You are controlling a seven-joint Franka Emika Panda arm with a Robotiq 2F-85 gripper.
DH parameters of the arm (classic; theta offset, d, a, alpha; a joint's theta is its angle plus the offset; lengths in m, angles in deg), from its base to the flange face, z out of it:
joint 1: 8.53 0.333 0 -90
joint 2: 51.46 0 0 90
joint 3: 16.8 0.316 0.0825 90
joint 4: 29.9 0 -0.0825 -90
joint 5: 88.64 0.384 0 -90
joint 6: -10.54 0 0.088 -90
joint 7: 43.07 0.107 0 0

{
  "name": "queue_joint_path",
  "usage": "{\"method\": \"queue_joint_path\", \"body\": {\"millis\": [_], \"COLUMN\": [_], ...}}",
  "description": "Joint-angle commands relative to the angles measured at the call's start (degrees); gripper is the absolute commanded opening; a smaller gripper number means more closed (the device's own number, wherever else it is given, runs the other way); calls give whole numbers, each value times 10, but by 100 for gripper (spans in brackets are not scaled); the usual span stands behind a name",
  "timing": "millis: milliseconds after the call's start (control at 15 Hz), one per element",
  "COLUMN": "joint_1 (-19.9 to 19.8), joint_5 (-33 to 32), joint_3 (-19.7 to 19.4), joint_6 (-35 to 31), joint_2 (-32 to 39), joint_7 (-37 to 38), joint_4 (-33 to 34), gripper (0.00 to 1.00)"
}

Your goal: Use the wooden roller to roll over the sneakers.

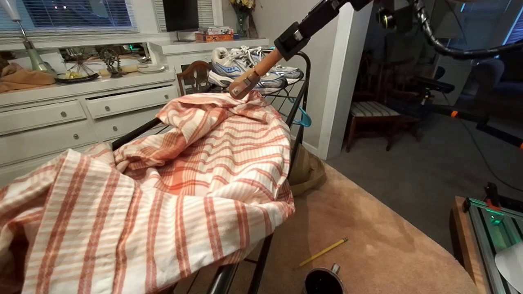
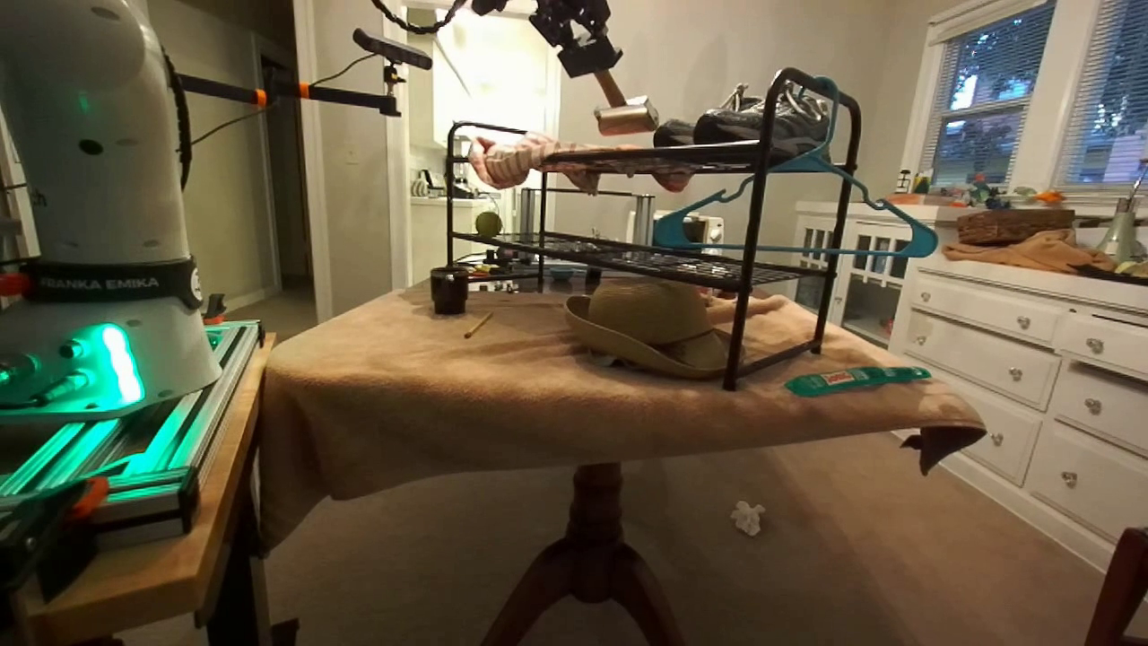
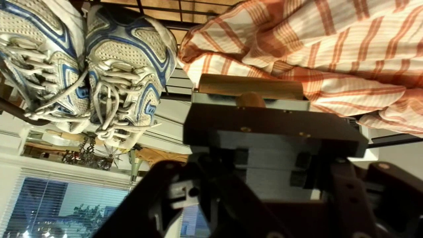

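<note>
Wooden roller [image 2: 626, 117], one: hanging above the top shelf [image 2: 717, 160], its head's long axis running roughly parallel to the shelf's long edges, crosswise to the sneakers [image 3: 120, 72]. Fingers [image 1: 316, 21]: I am gripping its handle end. Sneakers, pair: sitting beside the roller, apart from it, toward the end edge farther from the robot base [image 2: 161, 341]. I am judging the coming move as outward, then down. Striped cloth [image 1: 204, 163], one: lying toward the nearer end.
</note>
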Motion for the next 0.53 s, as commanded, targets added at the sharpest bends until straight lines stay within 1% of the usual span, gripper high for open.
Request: {"method": "queue_joint_path", "body": {"millis": [0, 267, 467], "joint_1": [14, 24, 28], "joint_5": [6, 21, 27], "joint_3": [-2, -10, -24], "joint_6": [-62, -128, -155], "joint_2": [26, 58, 80], "joint_7": [4, 1, -3], "joint_4": [-8, -22, -36], "gripper": [35, 35, 35]}}
